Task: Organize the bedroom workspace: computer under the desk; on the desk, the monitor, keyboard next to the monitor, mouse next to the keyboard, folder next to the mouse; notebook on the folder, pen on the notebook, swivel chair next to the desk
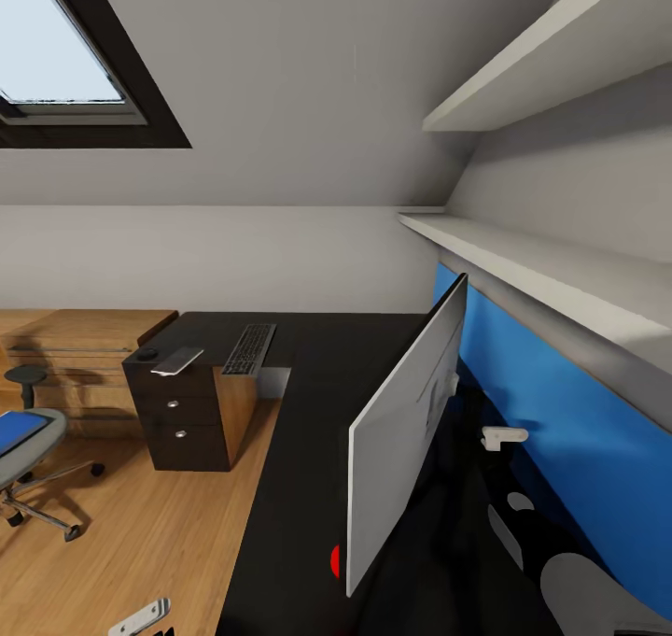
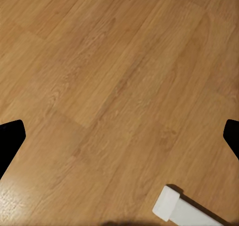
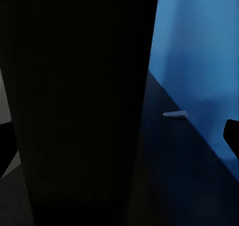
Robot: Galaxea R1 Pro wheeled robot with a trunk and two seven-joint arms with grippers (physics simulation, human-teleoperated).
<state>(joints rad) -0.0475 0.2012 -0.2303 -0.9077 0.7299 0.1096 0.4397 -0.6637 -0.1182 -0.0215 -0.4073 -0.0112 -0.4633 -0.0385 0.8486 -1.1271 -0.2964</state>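
The monitor [image 1: 406,431] stands edge-on on the black desk [image 1: 308,449], with a red dot at its lower corner. It rises dark and close ahead of my open right gripper [image 3: 119,146]. My right arm [image 1: 583,585] reaches in behind the monitor. The keyboard [image 1: 249,348], the grey notebook [image 1: 177,360] and the mouse [image 1: 147,353] lie on the desk's far end. A blue folder [image 1: 19,431] rests on the swivel chair [image 1: 33,468] at the left. A small white pen [image 3: 175,114] lies by the blue wall panel [image 1: 560,431]. My left gripper [image 2: 119,141] hangs open over the floor. The computer is out of view.
A dark drawer unit [image 1: 187,416] sits under the desk's far end, with a light-wood chest [image 1: 75,356] behind it. White shelves [image 1: 541,272] run above the blue panel. Wood floor [image 1: 159,533] lies between chair and desk. A white desk leg [image 2: 184,211] stands below my left gripper.
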